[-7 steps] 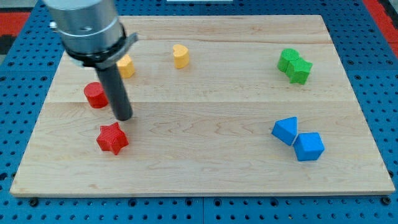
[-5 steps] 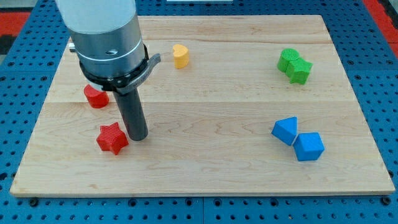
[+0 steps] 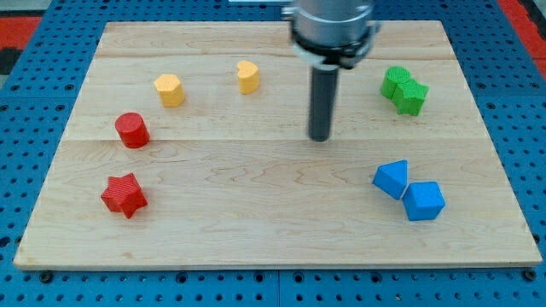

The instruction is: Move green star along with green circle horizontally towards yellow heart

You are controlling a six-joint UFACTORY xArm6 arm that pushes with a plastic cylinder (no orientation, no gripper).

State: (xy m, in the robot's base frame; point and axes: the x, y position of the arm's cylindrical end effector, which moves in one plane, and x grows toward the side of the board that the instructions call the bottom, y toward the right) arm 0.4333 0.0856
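Note:
The green circle (image 3: 394,82) and the green star (image 3: 412,95) sit touching each other at the view's upper right. The yellow heart (image 3: 247,76) stands at the upper middle, well to their left. My tip (image 3: 319,136) rests on the board between them, lower than both, about a hand's width left of the green pair and right of the heart. It touches no block.
A yellow hexagon block (image 3: 170,89) lies left of the heart. A red cylinder (image 3: 132,130) and a red star (image 3: 124,195) are at the left. Two blue blocks (image 3: 392,178) (image 3: 423,201) touch at the lower right. The wooden board (image 3: 273,230) sits on a blue pegboard.
My tip has swept from beside the red star at the left to the middle right of the board. The red star has shifted left and slightly down.

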